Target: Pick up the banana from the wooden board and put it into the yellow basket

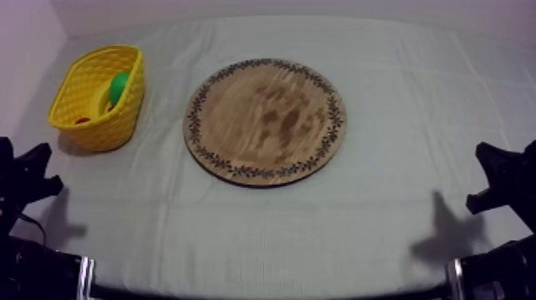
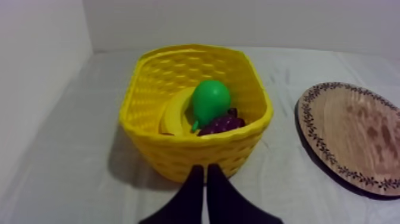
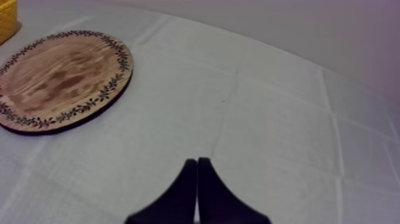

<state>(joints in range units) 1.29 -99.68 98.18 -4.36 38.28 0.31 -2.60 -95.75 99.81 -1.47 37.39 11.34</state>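
Note:
The banana (image 2: 175, 112) lies inside the yellow basket (image 2: 178, 152), beside a green pear (image 2: 210, 100) and a bunch of dark grapes (image 2: 221, 124). In the top view the basket (image 1: 96, 120) stands at the left, with the pear (image 1: 120, 84) and a bit of the banana (image 1: 102, 97) showing. The round wooden board (image 1: 266, 120) sits bare at the table's middle. My left gripper (image 2: 205, 173) is shut on nothing, just in front of the basket. My right gripper (image 3: 197, 165) is shut too, over bare cloth to the right of the board (image 3: 59, 77).
A small red fruit (image 1: 82, 121) peeks from the basket's bottom. Both arms rest low at the table's front corners, left (image 1: 24, 179) and right (image 1: 502, 179). Grey-white cloth stretches open in front of and to the right of the board.

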